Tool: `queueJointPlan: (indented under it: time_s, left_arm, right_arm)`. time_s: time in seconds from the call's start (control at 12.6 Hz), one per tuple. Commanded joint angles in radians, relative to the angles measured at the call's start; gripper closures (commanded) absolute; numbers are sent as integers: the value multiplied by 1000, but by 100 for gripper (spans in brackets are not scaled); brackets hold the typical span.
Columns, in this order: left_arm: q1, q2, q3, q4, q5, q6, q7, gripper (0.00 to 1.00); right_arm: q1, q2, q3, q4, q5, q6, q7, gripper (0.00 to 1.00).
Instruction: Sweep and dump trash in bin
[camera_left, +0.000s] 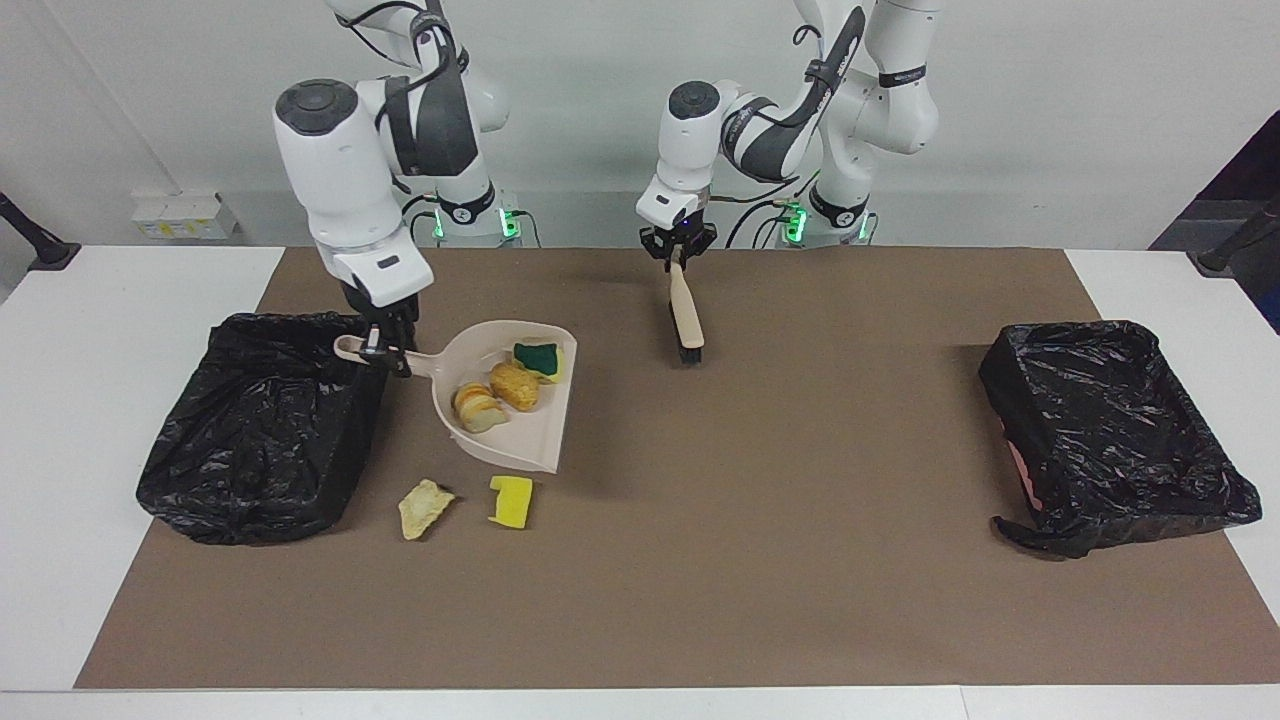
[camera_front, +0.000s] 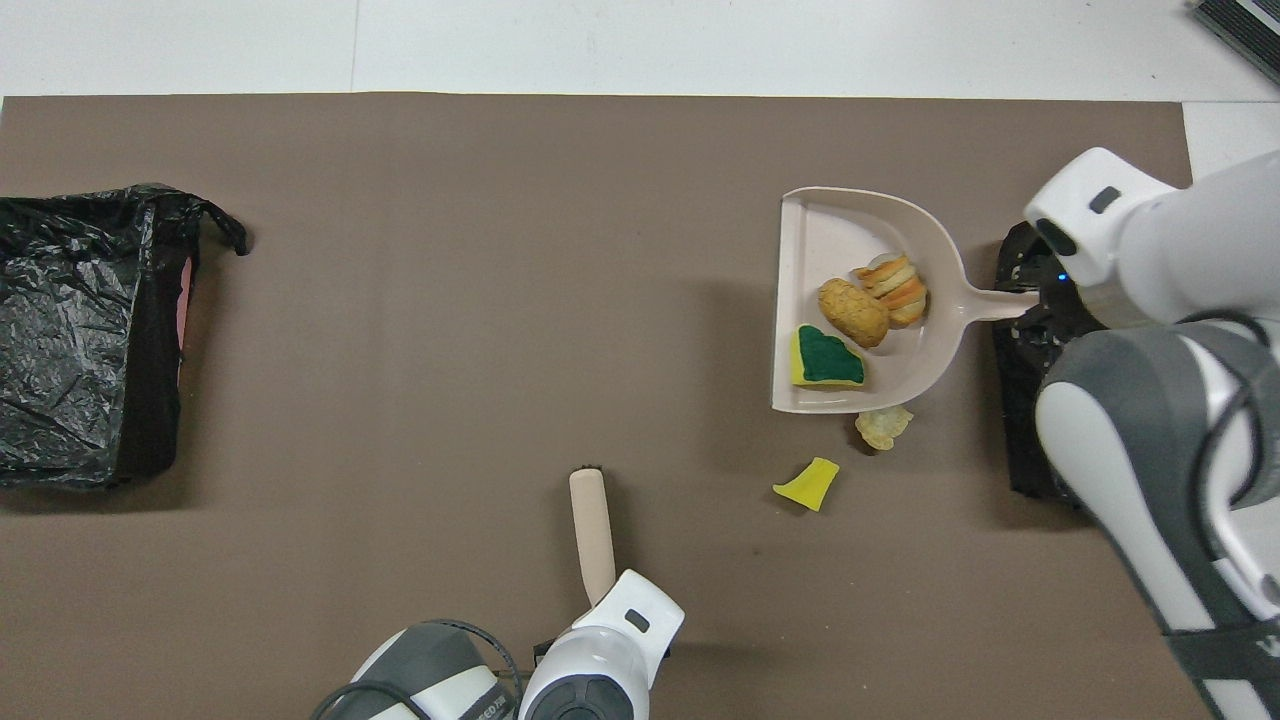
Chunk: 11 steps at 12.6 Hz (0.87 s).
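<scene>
Centre-left in the facing view, we see our right gripper (camera_left: 385, 345) clamped on the smooth beige dustpan (camera_left: 515, 435) holding spongy, bready trash (camera_left: 507, 385) beside the crinkled black bin (camera_left: 262, 425); our left gripper (camera_left: 676, 255) clasps the brush (camera_left: 686, 318).

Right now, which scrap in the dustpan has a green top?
The sponge piece: dark green above yellow, nearest the robots in the dustpan. The other two are orange-brown bread lumps.

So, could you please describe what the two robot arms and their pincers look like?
Both arms are glossy white with dark grey joint sections and round grey caps, black cables strapped along them, and green lights at the bases. The right pincer and left pincer are small and black.
</scene>
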<state>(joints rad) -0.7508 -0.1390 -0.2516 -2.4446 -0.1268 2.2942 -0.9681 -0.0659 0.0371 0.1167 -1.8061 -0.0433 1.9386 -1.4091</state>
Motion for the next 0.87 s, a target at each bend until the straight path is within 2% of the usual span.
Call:
queueJointPlan:
  time_s: [0.0,0.08,0.16,0.32,0.4,0.55,0.79]
  left_arm:
    - [-39,-1,18,-43,-17,54,-14,100]
    - [-35,1,18,-42,-17,50,-18,86]
    - [-33,1,18,-39,-17,44,-18,2]
    - [-12,2,25,-4,-17,-4,-11,0]
    - [49,2,26,46,-17,-80,-8,0]
    - [157,4,26,137,-14,-185,0,0]
    - [318,-10,28,219,1,-213,2,0]
  right_arm:
    - [-142,-13,8,14,69,-40,-140,100]
    - [-191,-14,6,14,68,-47,-162,100]
    - [-236,-14,4,14,53,-49,-191,100]
    - [-305,-14,-3,17,45,-32,-211,100]
    - [-331,-13,-5,22,7,-26,-211,100]
    - [-370,-14,-5,22,-87,-26,-214,100]
    - [-385,-14,-6,16,-301,23,-203,100]
